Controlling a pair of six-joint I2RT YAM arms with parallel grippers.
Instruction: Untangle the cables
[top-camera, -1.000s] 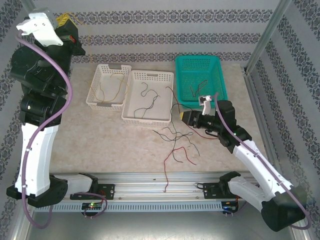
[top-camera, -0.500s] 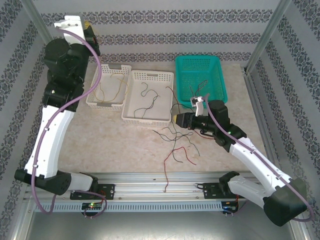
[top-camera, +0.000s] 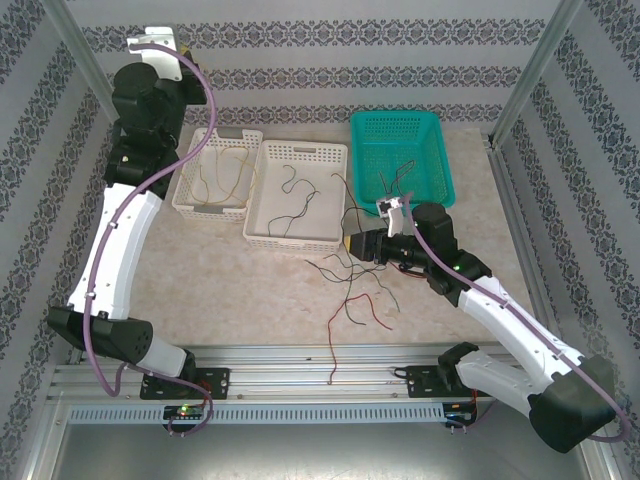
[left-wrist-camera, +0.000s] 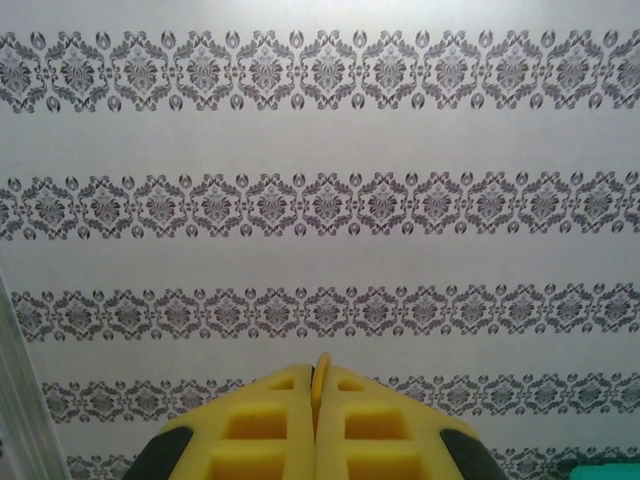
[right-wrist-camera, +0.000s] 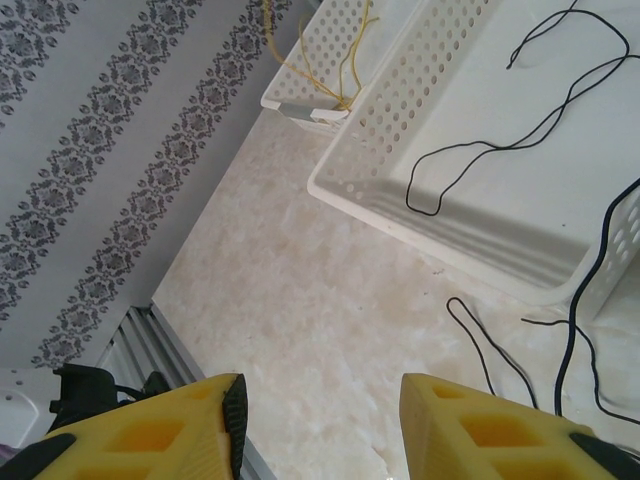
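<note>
Loose cables lie knotted on the counter, just on the near side of the mid white basket and the teal basket. One red cable trails toward the near rail, so the bunch's long axis runs far-to-near. The right hand sits low at the far-right edge of the knot, pointing left. Its yellow foam pads stand part-way apart w/ nothing btwn them. The strands lie just near and left of its tips, which is the relation the next reach prob. turns on. The left hand is up high at far left, pads pressed together, empty, aimed at the patterned wall. It's well apart from the knot, so the right arm is far nearer. The wires are thin, wavy, limp, in black, dark brown and red, and they cross each other, so lifting one likely drags its neighbours. A few yellow strands lie in the small white basket, black ones in the mid basket, dark ones in the teal. The baskets are perforated plastic; the counter is smooth, marbled beige.
</note>
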